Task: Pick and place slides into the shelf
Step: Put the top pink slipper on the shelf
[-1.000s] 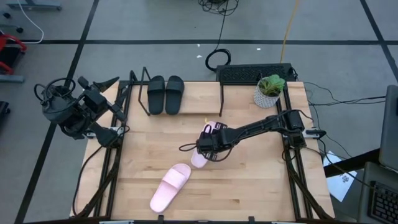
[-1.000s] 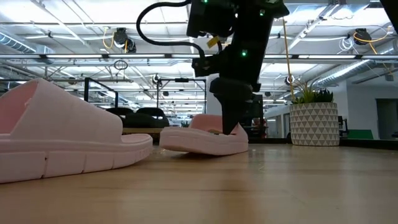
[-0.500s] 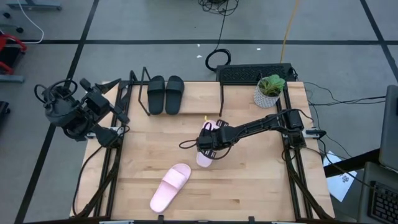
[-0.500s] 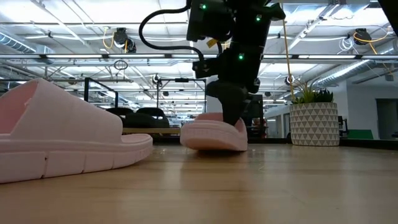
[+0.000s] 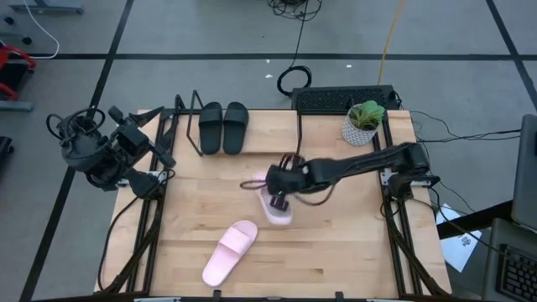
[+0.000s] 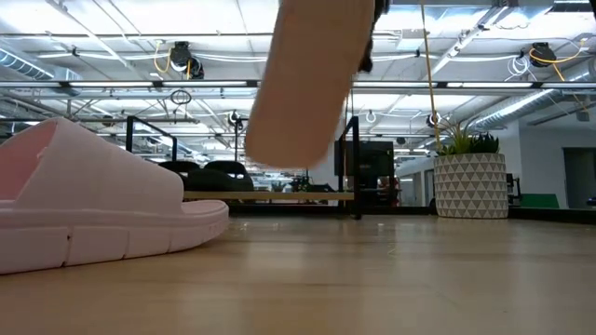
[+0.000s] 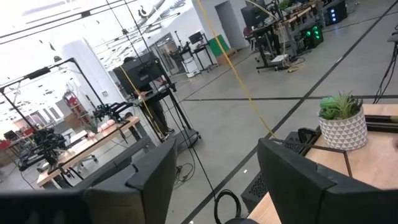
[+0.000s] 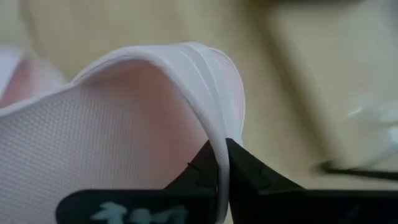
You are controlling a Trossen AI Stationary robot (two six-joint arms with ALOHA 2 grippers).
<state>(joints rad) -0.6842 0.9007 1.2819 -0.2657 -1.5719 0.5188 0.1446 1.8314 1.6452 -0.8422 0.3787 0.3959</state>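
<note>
Now, right gripper [image 5: 279, 186]: pinched tight on the thin edge of the strap of one pink slide [image 5: 278, 205], in the middle of the table [image 5: 336, 235]
Lifted slide: up in the air and tipped, so the low view shows its pale sole high above the wood
Left gripper [image 5: 143, 117]: spread open and holding nothing, waiting off the far left corner of the table
Other pink slide [image 5: 228, 251]: lying flat near the front edge, a bit left of the middle
Black slides [image 5: 222, 127]: side by side on the shelf [image 5: 268, 130], at its left end
What could go wrong: the pinch is only on a thin bit of strap, so I think the slide may swing or slip out and drop
Another worry: a swinging slide may bump the wire end of the shelf or knock the black slides
One more worry: it may land crooked on the board, since it hangs tipped
Space left: the right part of the shelf looks free for two more
Count of pink slides: two
Count of black slides: two
Count of shelves: one
Count of plants [image 5: 363, 120]: one, in a white pot at the far right
Count of keyboards [image 5: 344, 98]: one, off the right side of the table
</note>
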